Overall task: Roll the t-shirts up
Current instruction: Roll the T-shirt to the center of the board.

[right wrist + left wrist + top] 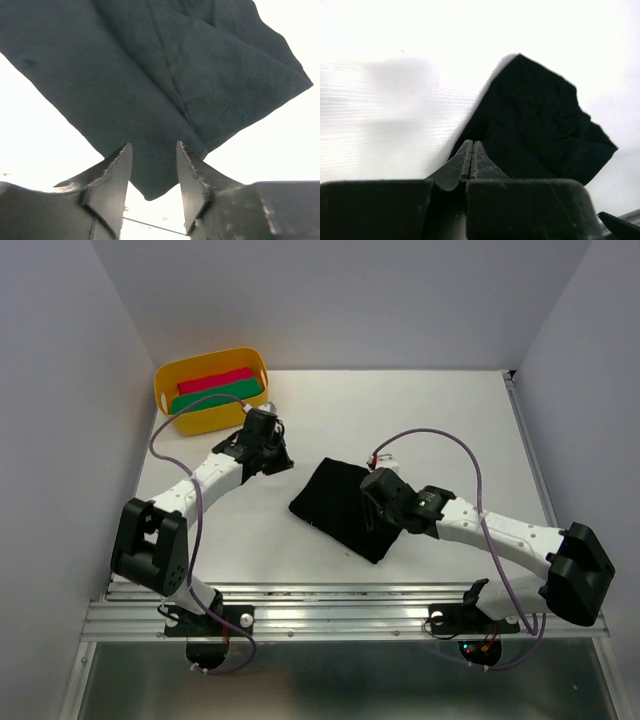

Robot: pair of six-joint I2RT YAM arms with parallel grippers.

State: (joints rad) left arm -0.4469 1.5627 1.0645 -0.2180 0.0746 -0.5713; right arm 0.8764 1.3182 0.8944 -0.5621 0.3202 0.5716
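Seeing the black t-shirt (335,502) lying flat on the bench (440,420), folded to a rough rectangle and skewed, about midway between the two arms.

Right fingers (112,170): parted partway, with a clear gap. We see them over the shirt's right-hand end, and in the wrist view a corner of the cloth shows through the gap. Nothing is pinched. We can't tell if the tips touch the cloth.

Left fingers (465,160): pressed fully together and empty. They sit off the cloth over bare bench, just beside the shirt's far-left edge and pointing at it.

Yellow tub (165,380) sits at the far-left corner, well apart from the shirt. It holds a red roll (215,380) and a green roll (215,395) side by side.
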